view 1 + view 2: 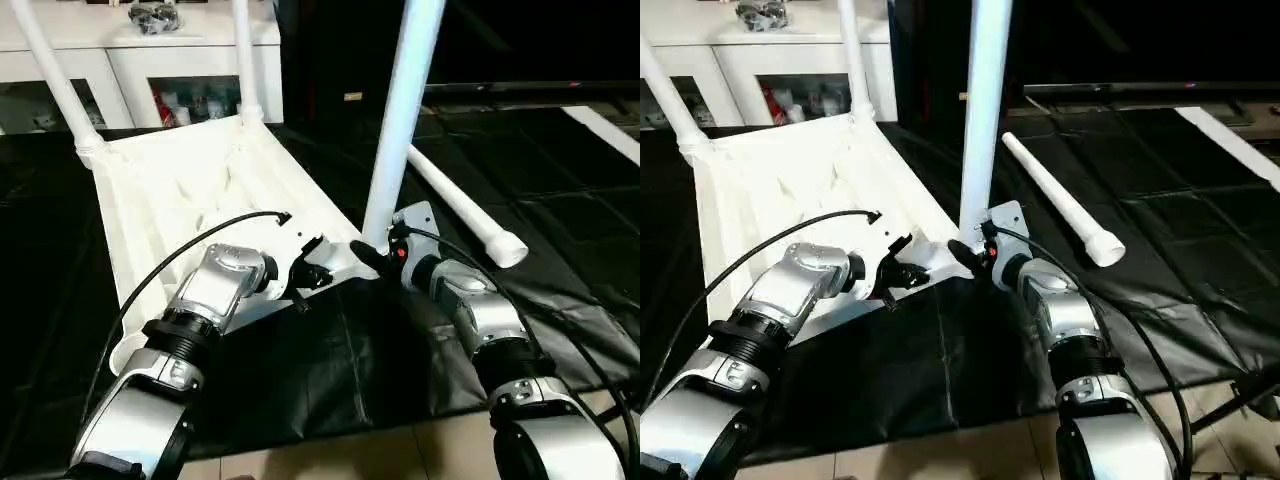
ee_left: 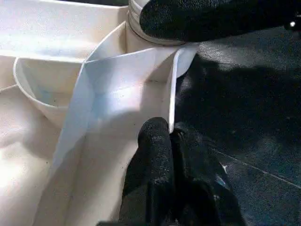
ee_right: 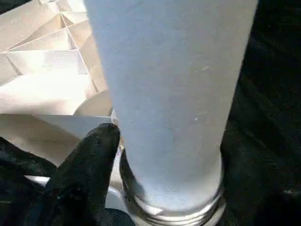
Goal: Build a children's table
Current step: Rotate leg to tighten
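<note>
our head views show the table (image 1: 190, 190) upside down on the black floor sheet (image 1: 330, 370), three legs up, a fourth leg (image 1: 460, 205) lying loose just beside it. our left wrist view shows the left pincer (image 2: 170, 134) clenched on the rim (image 2: 172, 94). our right wrist view shows the right pincer (image 3: 164, 179) grasping the near leg (image 3: 169, 94) at its base.

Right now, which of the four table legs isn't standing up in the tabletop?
The leg lying flat on the black mat, right of the upturned tabletop. The other three stand upright in corner sockets: two at the far corners, one beside the right claw.
</note>
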Controlling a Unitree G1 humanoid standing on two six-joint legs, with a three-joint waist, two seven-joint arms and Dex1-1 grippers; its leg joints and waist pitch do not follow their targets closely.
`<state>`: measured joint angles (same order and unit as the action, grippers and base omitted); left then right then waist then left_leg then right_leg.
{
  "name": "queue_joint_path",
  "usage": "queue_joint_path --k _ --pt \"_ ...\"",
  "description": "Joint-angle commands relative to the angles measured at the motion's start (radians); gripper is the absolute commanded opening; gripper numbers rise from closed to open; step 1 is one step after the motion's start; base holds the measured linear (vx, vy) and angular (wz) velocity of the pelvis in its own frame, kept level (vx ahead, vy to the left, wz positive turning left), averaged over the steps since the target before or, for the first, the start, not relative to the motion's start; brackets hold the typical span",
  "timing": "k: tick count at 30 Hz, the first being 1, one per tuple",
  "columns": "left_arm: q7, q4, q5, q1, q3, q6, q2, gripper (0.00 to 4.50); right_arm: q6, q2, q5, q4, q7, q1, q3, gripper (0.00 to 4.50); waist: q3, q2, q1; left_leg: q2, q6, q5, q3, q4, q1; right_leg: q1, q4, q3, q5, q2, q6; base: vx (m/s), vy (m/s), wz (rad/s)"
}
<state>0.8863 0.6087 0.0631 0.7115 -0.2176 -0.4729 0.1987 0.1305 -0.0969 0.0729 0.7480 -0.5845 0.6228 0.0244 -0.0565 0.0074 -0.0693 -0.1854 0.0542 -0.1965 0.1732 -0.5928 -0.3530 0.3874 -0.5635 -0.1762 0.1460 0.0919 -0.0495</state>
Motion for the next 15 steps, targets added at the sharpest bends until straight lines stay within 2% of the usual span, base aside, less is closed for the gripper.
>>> queue_joint_path --k 1,2,4,5,6,7,8,9,12,15 --pt "-0.011 -0.075 -0.023 0.029 0.004 0.049 -0.007 0.0 0.008 0.058 0.014 0.012 -0.108 -0.035 -0.08 3.69 0.081 0.006 -0.012 -0.062 -0.067 -0.125 -0.025 0.064 -0.003 -0.063 0.051 0.08 0.215 0.098 -0.159 0.0 0.0 0.0" --pt "0.026 -0.089 -0.02 0.011 -0.012 0.081 0.02 0.0 -0.024 0.027 0.027 0.0 -0.148 -0.046 -0.07 3.78 0.081 0.006 -0.013 -0.06 -0.072 -0.126 -0.024 0.063 -0.005 -0.064 0.05 0.081 0.211 0.098 -0.163 0.0 0.0 0.0" --pt "0.049 -0.093 -0.018 0.002 -0.02 0.095 0.035 0.0 -0.036 0.006 0.038 -0.013 -0.188 -0.054 -0.067 3.92 0.082 0.006 -0.017 -0.06 -0.078 -0.132 -0.022 0.061 -0.004 -0.063 0.051 0.082 0.217 0.098 -0.158 0.0 0.0 0.0" --pt "0.092 -0.092 -0.008 -0.014 -0.037 0.161 0.062 0.0 -0.054 -0.032 0.051 -0.034 -0.254 -0.067 -0.061 4.15 0.083 0.008 -0.024 -0.06 -0.085 -0.127 -0.024 0.06 -0.004 -0.062 0.05 0.081 0.215 0.096 -0.15 0.0 0.0 0.0" --pt "0.112 -0.09 -0.001 -0.021 -0.046 0.201 0.075 0.0 -0.061 -0.05 0.057 -0.043 -0.28 -0.072 -0.058 4.15 0.082 0.007 -0.022 -0.061 -0.089 -0.127 -0.02 0.061 -0.005 -0.061 0.049 0.084 0.211 0.092 -0.151 0.0 0.0 0.0" --pt "0.137 -0.084 0.002 -0.029 -0.054 0.222 0.091 0.0 -0.071 -0.079 0.058 -0.05 -0.31 -0.076 -0.055 4.23 0.082 0.008 -0.031 -0.062 -0.089 -0.123 -0.02 0.059 -0.004 -0.058 0.047 0.084 0.203 0.093 -0.154 0.0 0.0 0.0" --pt "0.175 -0.077 -0.003 -0.039 -0.061 0.249 0.11 0.0 -0.091 -0.121 0.06 -0.058 -0.357 -0.081 -0.054 4.31 0.081 0.002 -0.034 -0.062 -0.089 -0.128 -0.017 0.058 -0.004 -0.057 0.047 0.084 0.209 0.091 -0.152 0.0 0.0 0.0" --pt "0.196 -0.075 -0.01 -0.043 -0.062 0.25 0.118 0.0 -0.092 -0.143 0.068 -0.066 -0.394 -0.085 -0.053 4.41 0.081 0.005 -0.04 -0.062 -0.088 -0.13 -0.016 0.057 -0.004 -0.056 0.046 0.083 0.222 0.09 -0.151 0.0 0.0 0.0" --pt "0.254 -0.071 -0.02 -0.052 -0.073 0.287 0.147 0.0 -0.093 -0.194 0.089 -0.086 -0.492 -0.091 -0.05 4.41 0.081 0.005 -0.053 -0.066 -0.085 -0.136 -0.016 0.056 -0.003 -0.053 0.045 0.083 0.238 0.091 -0.15 0.0 0.0 0.0" --pt "0.319 -0.057 -0.028 -0.055 -0.087 0.339 0.177 0.0 -0.107 -0.241 0.096 -0.103 -0.587 -0.096 -0.065 4.41 0.077 0.002 -0.063 -0.067 -0.077 -0.166 -0.016 0.058 0.0 -0.049 0.052 0.081 0.298 0.092 -0.13 0.0 0.0 0.0"
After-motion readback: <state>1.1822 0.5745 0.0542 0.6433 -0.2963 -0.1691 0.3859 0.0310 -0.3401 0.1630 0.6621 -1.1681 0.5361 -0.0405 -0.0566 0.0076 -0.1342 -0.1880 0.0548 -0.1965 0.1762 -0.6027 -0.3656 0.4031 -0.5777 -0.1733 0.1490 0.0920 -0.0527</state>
